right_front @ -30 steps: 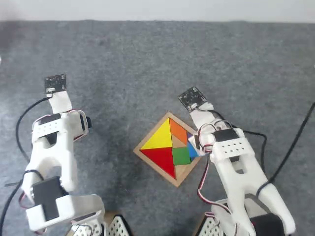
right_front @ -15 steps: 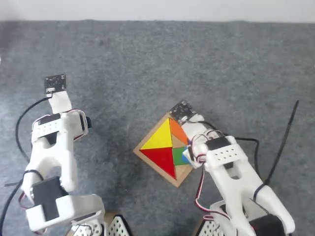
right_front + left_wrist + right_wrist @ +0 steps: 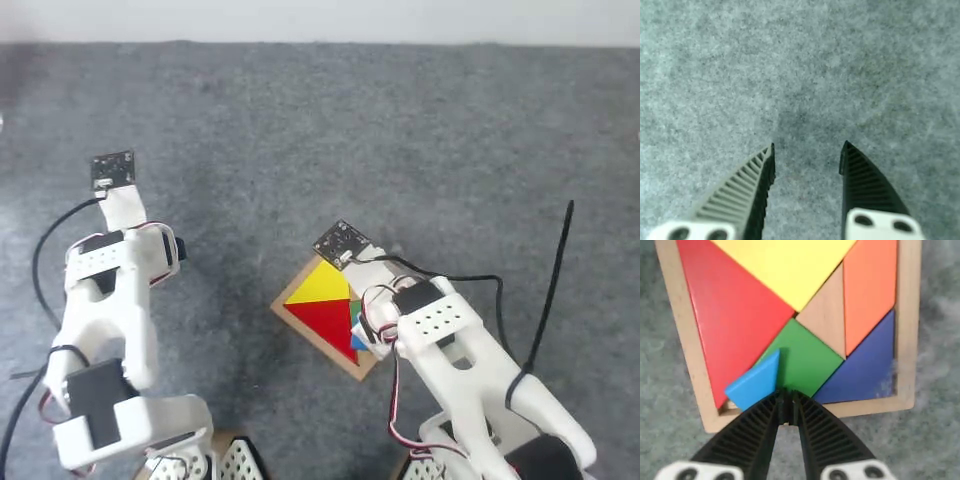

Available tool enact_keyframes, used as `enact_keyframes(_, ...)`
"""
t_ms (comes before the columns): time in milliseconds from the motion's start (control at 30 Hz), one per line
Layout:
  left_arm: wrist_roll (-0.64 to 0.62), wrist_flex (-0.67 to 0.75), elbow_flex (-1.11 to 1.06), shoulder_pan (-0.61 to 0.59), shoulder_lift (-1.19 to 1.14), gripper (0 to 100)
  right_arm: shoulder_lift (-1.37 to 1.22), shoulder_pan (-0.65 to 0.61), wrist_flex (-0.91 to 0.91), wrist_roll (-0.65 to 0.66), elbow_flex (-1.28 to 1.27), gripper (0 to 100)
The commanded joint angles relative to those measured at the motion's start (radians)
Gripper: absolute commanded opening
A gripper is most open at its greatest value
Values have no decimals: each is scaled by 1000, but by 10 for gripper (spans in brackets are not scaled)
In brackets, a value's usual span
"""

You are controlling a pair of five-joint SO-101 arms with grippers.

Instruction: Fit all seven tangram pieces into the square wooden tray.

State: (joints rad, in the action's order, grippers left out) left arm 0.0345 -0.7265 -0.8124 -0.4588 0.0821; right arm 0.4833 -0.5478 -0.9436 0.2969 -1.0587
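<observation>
Grey mat (image 3: 400,120); tray (image 3: 692,340), light-blue piece (image 3: 755,382) askew

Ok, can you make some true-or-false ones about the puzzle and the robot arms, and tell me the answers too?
1. The right jaws are shut on the light blue piece. True.
2. The light blue piece lies flat in its slot. False: it is still held, and it overlaps an edge of the green square.
3. The left jaws hold a yellow piece. False: they are open over bare grey carpet.
4. The red triangle lies against the yellow triangle inside the wooden tray. True.
</observation>
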Motion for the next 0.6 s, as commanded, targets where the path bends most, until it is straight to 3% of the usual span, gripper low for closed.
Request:
enact_keyframes(0, -2, 17, 2, 6, 29, 209, 25, 61, -12, -14, 57, 19)
enact_keyframes(400, -2, 17, 2, 6, 29, 209, 25, 90, -70, 21, 43, 18)
enact_keyframes(567, -2, 17, 2, 6, 29, 209, 25, -24, -87, 21, 21, 8)
